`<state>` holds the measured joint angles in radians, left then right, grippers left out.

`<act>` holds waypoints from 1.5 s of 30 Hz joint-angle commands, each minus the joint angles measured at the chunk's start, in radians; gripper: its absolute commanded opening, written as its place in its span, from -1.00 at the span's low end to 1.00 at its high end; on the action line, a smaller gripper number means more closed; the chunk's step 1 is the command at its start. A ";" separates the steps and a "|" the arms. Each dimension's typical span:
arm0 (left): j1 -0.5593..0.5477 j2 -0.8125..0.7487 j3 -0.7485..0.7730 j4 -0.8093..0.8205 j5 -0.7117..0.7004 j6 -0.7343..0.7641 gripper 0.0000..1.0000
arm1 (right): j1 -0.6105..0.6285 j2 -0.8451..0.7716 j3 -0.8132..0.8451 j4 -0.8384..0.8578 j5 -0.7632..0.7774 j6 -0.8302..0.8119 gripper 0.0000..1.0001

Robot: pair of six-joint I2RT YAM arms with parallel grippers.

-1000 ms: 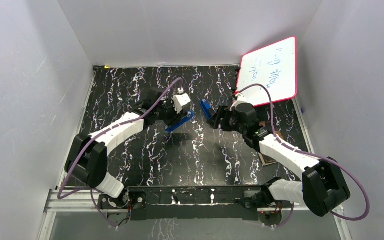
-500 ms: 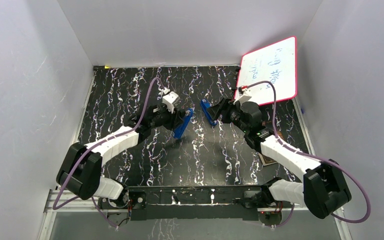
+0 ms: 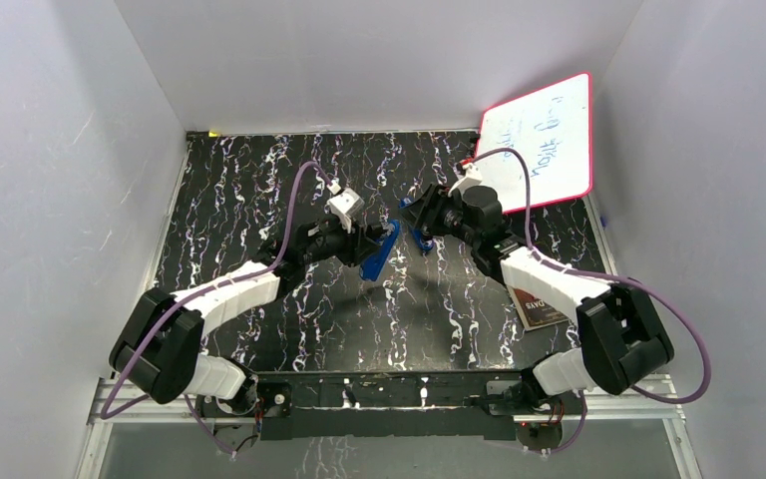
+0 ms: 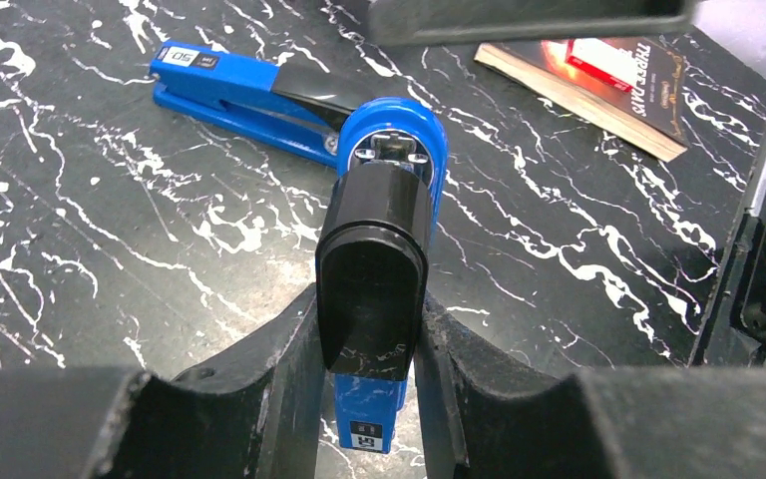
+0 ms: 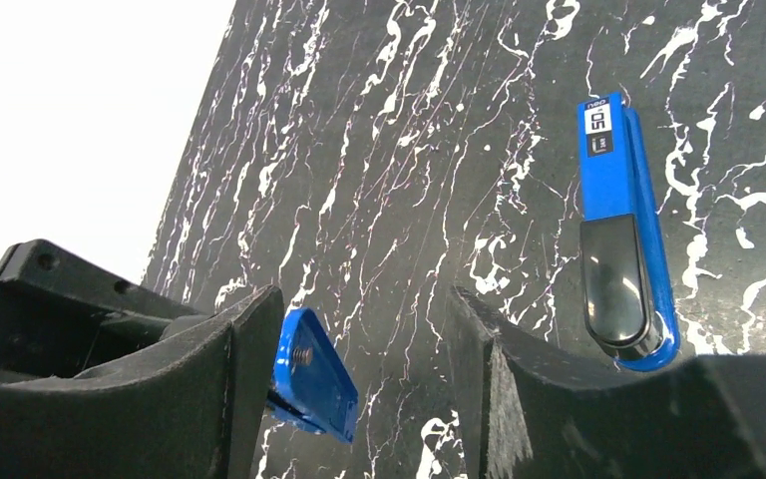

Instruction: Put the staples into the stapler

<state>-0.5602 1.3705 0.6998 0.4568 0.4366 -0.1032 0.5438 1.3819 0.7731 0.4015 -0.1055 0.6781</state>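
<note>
On black table [image 3: 229, 200], left tool [image 4: 367, 309] clamping one blue stapler [image 4: 374, 239], right tool [image 5: 359, 299] gaping beside second stapler [image 4: 239, 95]

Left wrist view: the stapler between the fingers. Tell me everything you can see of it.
The held stapler has a blue body that looks like plastic, with a glossy black pad on top. It has a small black-and-white label at its near end and a rounded far end with a silvery metal fitting. It points away from the camera, pinched by its sides between the left fingers. It looks raised above the marbled table. Whether its far end touches the second stapler lying beyond is unclear.
</note>
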 commanded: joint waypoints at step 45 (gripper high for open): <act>-0.077 0.026 0.032 0.210 -0.088 -0.071 -1.00 | 0.055 0.117 0.013 0.093 -0.035 0.087 -0.10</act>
<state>-0.6327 1.4204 0.7002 0.5465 0.3660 -0.1539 0.5926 1.4895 0.7944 0.4461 -0.1371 0.7609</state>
